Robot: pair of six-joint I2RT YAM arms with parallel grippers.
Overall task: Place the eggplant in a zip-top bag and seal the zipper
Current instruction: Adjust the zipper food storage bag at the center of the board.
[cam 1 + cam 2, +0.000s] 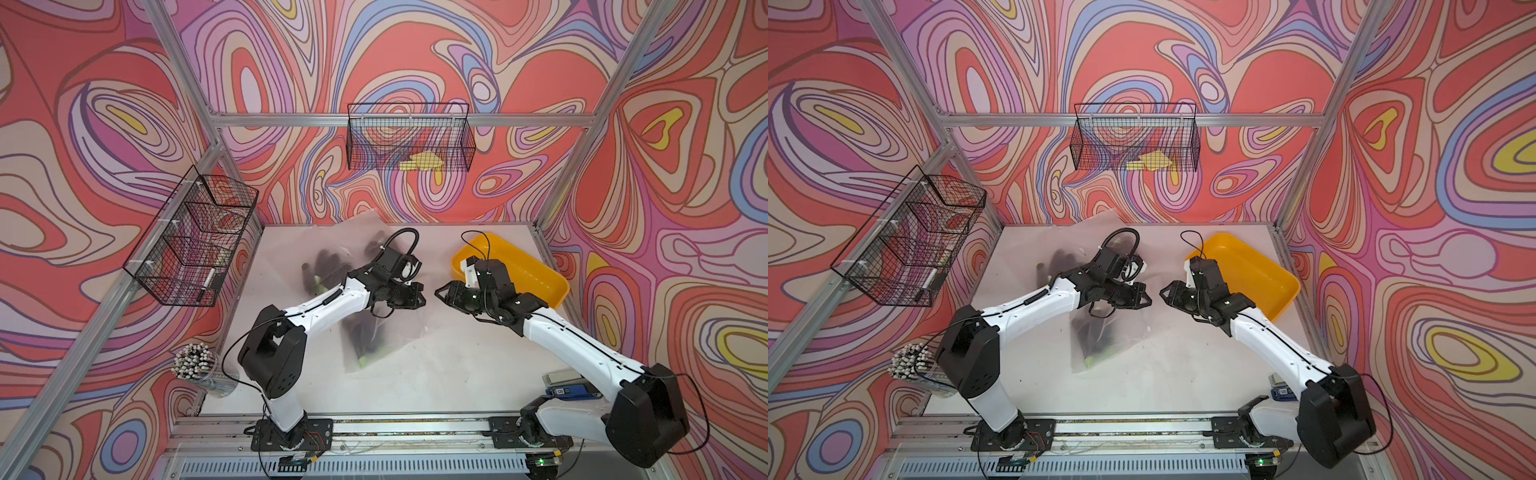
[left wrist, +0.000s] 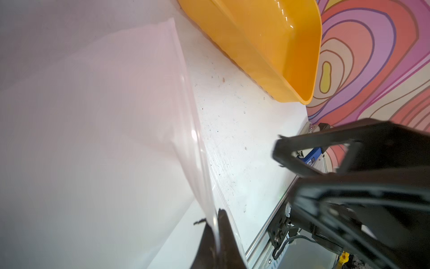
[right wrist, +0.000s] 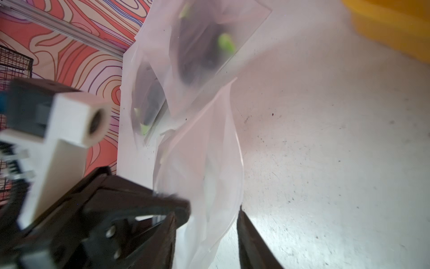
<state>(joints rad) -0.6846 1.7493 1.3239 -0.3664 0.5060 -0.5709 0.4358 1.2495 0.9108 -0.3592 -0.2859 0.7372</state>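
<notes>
Eggplant [image 1: 365, 338] sits dark inside the zip-top bag [image 1: 399, 328], just in front of the left gripper [image 1: 422, 291], which is clenched on the bag's edge. The right gripper [image 1: 438, 293] faces it, jaws released and apart. A scuffed white table [image 1: 415, 382] lies beneath, a yellow tub [image 1: 536, 274] sits beyond the right gripper, and swirl-patterned walls [image 1: 415, 62] stand all round.

Robotics lab test cell.
Aluminium frame [image 1: 291, 119], swirl-print backdrop panels [image 1: 415, 54], robot arms [image 1: 328, 301] bolted to a rail [image 1: 415, 426], white counter [image 1: 436, 374].

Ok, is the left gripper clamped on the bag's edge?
Yes: the left wrist view shows the left gripper pinching the zip-top bag.
</notes>
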